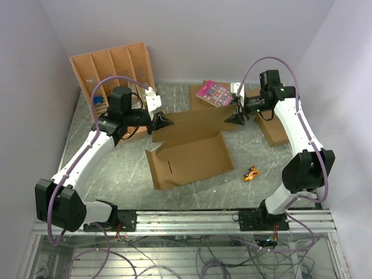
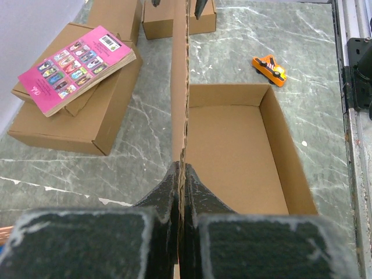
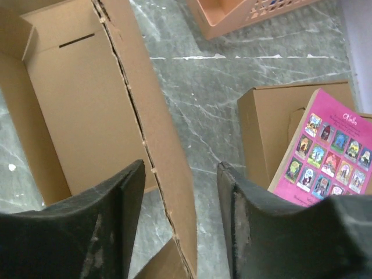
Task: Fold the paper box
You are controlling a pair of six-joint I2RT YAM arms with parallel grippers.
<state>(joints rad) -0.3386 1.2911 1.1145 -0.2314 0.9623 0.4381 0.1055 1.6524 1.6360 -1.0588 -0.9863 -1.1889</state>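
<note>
The paper box [image 1: 195, 158] lies open in the middle of the table, its long back flap [image 1: 200, 121] standing upright. My left gripper [image 1: 164, 122] is shut on the left end of that flap; in the left wrist view the black fingers [image 2: 168, 189] pinch the cardboard edge [image 2: 181, 104], with the box's inside [image 2: 232, 157] to the right. My right gripper [image 1: 232, 118] is at the flap's right end. In the right wrist view the right gripper [image 3: 181, 174] is open, its fingers [image 3: 132, 192] straddling the flap [image 3: 157, 116] without pressing it.
A pink book [image 1: 214, 92] lies on a small brown box [image 1: 200, 102] behind the flap. Another small box [image 1: 273, 127] is at the right. An orange toy car [image 1: 251, 173] sits right of the paper box. A compartment tray [image 1: 113, 68] leans at the back left.
</note>
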